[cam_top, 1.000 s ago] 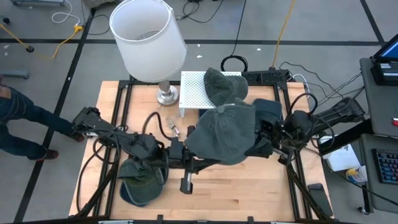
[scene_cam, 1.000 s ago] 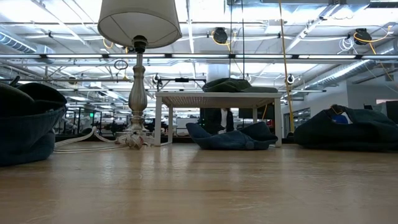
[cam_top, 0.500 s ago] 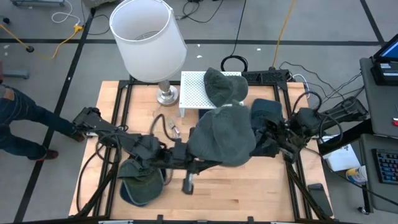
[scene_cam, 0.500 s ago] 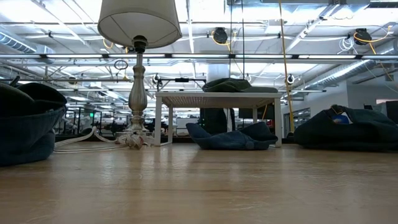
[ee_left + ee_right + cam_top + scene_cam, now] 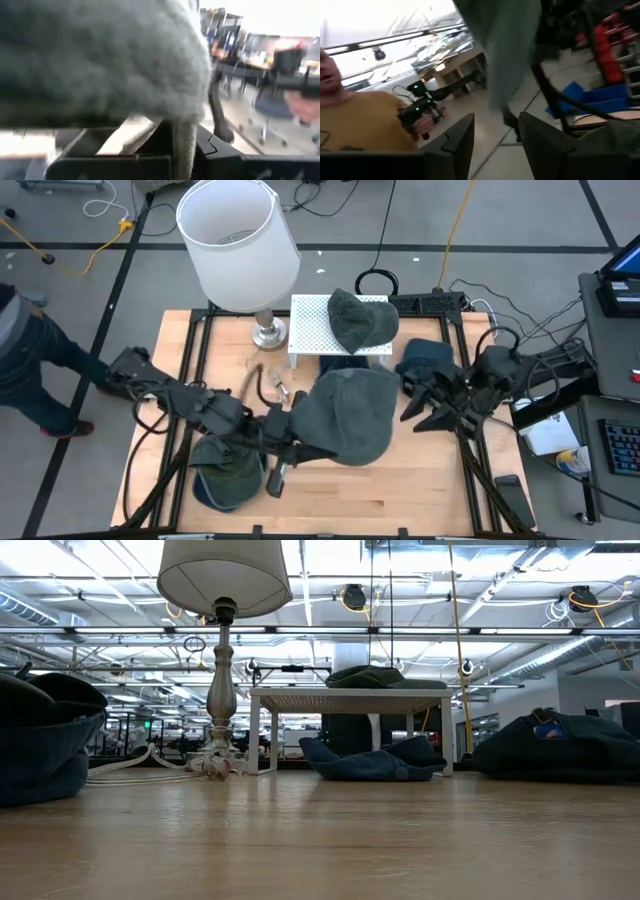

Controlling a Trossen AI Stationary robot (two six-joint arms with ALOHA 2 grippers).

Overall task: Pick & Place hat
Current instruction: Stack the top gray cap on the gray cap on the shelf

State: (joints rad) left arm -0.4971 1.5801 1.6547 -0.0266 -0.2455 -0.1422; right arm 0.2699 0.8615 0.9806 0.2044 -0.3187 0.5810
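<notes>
1. Clearly, the hat (image 5: 345,415) is being held up over the middle of the table (image 5: 420,480) by the left gripper (image 5: 300,442) alone, pinched at its near-left edge; in the left wrist view the grey fabric (image 5: 100,55) is seen draped over the fingers with a fold clamped between them.
2. The limp cloth is being carried by one edge, so a slip is judged the main risk: if the pinch is shallow, the hat could be shed onto the table before it is placed.
3. The hanging brim is being carried high, but once lowered it could be snagged on the white stand (image 5: 335,330) or on the hat (image 5: 360,318) already lying on it, dragging that one off.
4. The lamp (image 5: 240,250) is standing just beside the stand, and it could be knocked by a wide swing of the left arm.
5. The left arm is being stretched high across the table from the left side, wrist angled toward the centre.
6. The right gripper (image 5: 432,402) is being held just right of the hat, jaws spread and empty, apart from the fabric; a collision of the arms is possible if it is not cleared.
</notes>
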